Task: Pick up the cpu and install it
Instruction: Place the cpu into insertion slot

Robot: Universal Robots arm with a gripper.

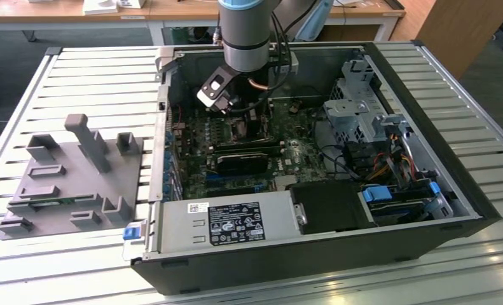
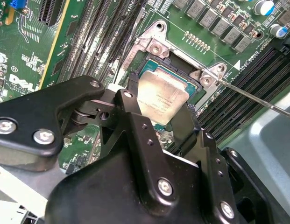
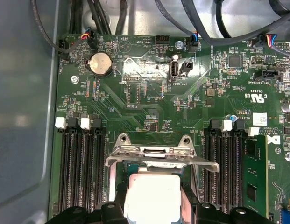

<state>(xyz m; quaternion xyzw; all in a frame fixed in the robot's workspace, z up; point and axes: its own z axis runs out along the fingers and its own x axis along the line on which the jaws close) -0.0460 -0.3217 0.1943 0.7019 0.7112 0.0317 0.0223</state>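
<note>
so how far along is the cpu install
Done: pickup, since the gripper is shut on the cpu. In hand: the cpu sits directly over the black-framed socket on the motherboard and does not look seated yet. Left: seating it; the metal retention plate in the first wrist view looks open.

The cpu (image 2: 161, 98) — shiny silver square, pale edge — mid-frame in the second wrist view, at the black socket (image 2: 156, 62).

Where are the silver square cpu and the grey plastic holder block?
Silver square cpu (image 2: 162, 95): second wrist view, its metal top.
Grey plastic holder block (image 1: 77, 185): exterior view, its flat base.
</note>
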